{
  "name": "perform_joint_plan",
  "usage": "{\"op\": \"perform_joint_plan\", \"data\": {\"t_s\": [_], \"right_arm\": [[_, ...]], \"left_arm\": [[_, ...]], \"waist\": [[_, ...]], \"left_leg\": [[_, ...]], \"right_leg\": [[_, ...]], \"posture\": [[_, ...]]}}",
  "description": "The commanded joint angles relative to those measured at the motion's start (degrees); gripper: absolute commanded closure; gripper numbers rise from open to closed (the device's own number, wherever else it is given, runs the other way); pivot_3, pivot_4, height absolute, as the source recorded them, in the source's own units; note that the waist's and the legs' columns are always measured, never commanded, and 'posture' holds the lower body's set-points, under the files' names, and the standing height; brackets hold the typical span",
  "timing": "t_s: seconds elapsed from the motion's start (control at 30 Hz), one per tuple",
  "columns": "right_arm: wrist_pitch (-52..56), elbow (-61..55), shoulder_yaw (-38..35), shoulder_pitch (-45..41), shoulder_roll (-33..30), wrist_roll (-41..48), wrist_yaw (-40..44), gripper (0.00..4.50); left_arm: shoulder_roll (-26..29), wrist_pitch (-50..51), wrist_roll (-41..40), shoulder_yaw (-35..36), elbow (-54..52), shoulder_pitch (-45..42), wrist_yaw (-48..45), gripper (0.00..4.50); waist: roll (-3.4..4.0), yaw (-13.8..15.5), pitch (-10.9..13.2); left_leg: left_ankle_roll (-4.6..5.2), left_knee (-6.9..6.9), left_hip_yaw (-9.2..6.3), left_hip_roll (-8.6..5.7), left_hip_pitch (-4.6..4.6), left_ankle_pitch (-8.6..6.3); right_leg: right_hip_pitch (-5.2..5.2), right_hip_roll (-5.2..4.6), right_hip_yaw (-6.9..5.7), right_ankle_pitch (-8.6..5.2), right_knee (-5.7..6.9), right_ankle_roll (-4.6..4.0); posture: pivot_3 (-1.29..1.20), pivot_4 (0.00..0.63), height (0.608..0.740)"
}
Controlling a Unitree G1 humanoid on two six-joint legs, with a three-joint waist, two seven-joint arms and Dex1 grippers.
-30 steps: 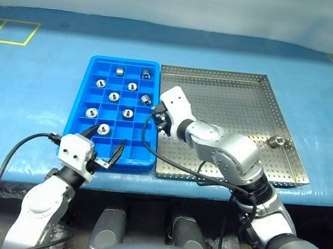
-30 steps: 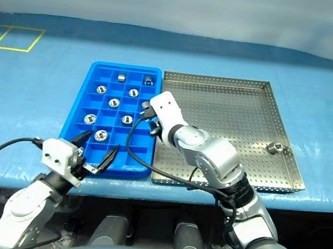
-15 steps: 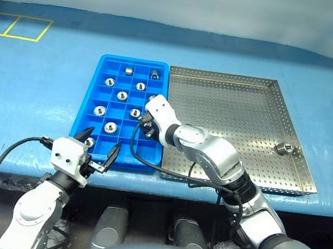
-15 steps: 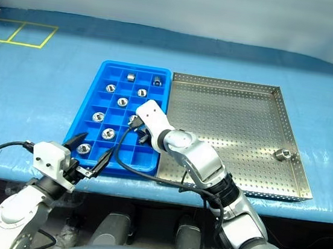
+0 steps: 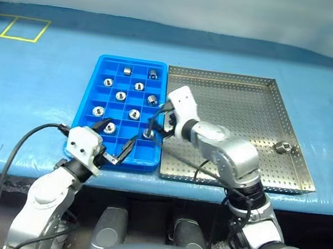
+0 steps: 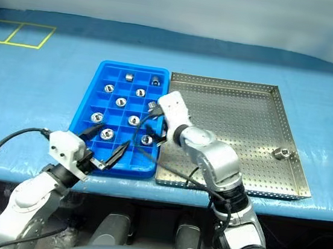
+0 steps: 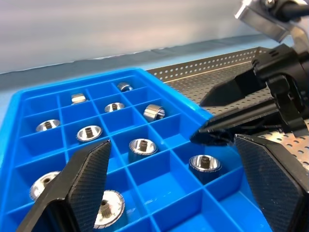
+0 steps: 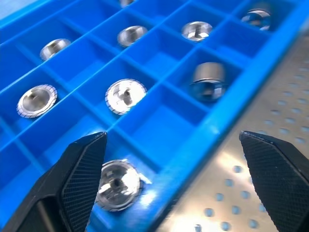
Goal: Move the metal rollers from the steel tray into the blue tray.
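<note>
Over the blue tray's (image 5: 88, 100) right edge, spread right gripper (image 5: 157, 127); near corner, spread left gripper (image 5: 115, 144).

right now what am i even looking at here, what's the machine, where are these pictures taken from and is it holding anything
This is a humanoid robot with two arms, each ending in a gripper with two black fingers. Two pictures come from a camera on its head, looking down over a table with a blue cover. The other two come from cameras on its wrists, looking along the fingers.

On the table lie a blue tray with small square compartments and, to its right, a perforated steel tray. Ten shiny metal rollers sit in the blue tray's compartments; one roller is left in the steel tray by its right rim.

The right gripper hovers over the blue tray's right column, fingers open, with a roller lying in the compartment just below. The left gripper waits open at the blue tray's near edge. Neither holds anything.
</note>
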Motion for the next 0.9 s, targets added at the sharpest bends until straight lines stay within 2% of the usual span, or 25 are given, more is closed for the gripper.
{"op": "perform_joint_plan", "data": {"t_s": [0.03, 0.13, 0.27, 0.3, 0.47, 0.57, 0.77, 0.9], "right_arm": [[-0.97, -2.29, -10.92, 1.69, 1.32, -4.22, -8.16, 0.04], [-5.64, 0.65, -17.97, 3.78, 3.2, -12.0, -20.07, 0.04], [-11.31, 4.91, -21.8, 4.51, 6.19, -18.58, -30.08, 0.04], [-15.67, 6.65, -23.25, 4.5, 8.36, -20.14, -34.49, 0.04], [-29.17, 13.23, -29.32, 2.74, 15.47, -23.14, -47.83, 0.04], [-33.23, 16.9, -32.13, 1.25, 16.67, -22.66, -51.72, 0.04], [-40.91, 23.79, -40.03, -3.1, 18.59, -15.75, -56.59, 0.04], [-44.22, 27.66, -41.69, -4.62, 18.19, -12.9, -58.27, 0.04]], "left_arm": [[0.23, -0.1, -0.85, -1.28, 0.68, -2.03, -1.17, 0.0], [-0.06, -0.12, -0.97, -2.75, 2.46, -4.15, -2.19, 0.0], [-0.31, -0.32, -1.04, -3.76, 4.1, -6.03, -3.03, 0.0], [-0.35, -0.37, -1.03, -3.97, 4.51, -6.57, -3.28, 0.0], [-0.35, -0.66, -1.18, -4.43, 5.34, -7.48, -3.68, 0.0], [-0.41, -0.79, -1.28, -4.39, 5.38, -7.37, -3.85, 0.0], [-0.36, -0.84, -1.36, -4.42, 5.47, -7.27, -4.0, 0.0], [-0.29, -0.84, -1.42, -4.34, 5.33, -7.09, -4.03, 0.0]], "waist": [[0.0, -0.27, 0.0], [0.02, -0.75, -0.01], [0.05, -2.17, -0.02], [0.06, -2.7, -0.02], [0.12, -4.63, -0.03], [0.13, -4.85, -0.03], [0.14, -5.02, -0.04], [0.19, -5.29, -0.04]], "left_leg": [[0.0, -0.01, 0.0, -0.01, 0.0, 0.0], [0.0, -0.03, 0.01, -0.04, -0.02, 0.0], [0.0, -0.02, 0.05, -0.04, 0.0, 0.0], [0.0, -0.02, 0.06, -0.04, 0.01, 0.01], [0.0, -0.05, 0.1, 0.04, 0.12, 0.01], [0.01, -0.02, 0.1, 0.0, 0.09, 0.01], [0.03, 0.02, 0.07, -0.04, 0.13, 0.03], [0.04, 0.01, 0.06, -0.03, 0.13, 0.03]], "right_leg": [[0.01, 0.0, 0.0, 0.0, 0.0, 0.0], [0.0, 0.0, 0.04, 0.01, -0.01, 0.01], [0.0, 0.02, 0.07, 0.02, 0.01, 0.03], [0.0, 0.01, 0.1, 0.03, 0.02, 0.04], [0.01, 0.1, 0.15, 0.06, 0.09, 0.09], [0.03, 0.08, 0.19, 0.08, 0.08, 0.12], [0.13, 0.07, 0.21, 0.12, 0.05, 0.17], [0.12, 0.08, 0.22, 0.14, 0.07, 0.13]], "posture": [[0.06, 0.15, 0.74], [0.03, 0.15, 0.74], [0.0, 0.15, 0.74], [0.0, 0.15, 0.74], [0.0, 0.15, 0.74], [0.01, 0.15, 0.74], [0.02, 0.15, 0.74], [0.03, 0.15, 0.74]]}}
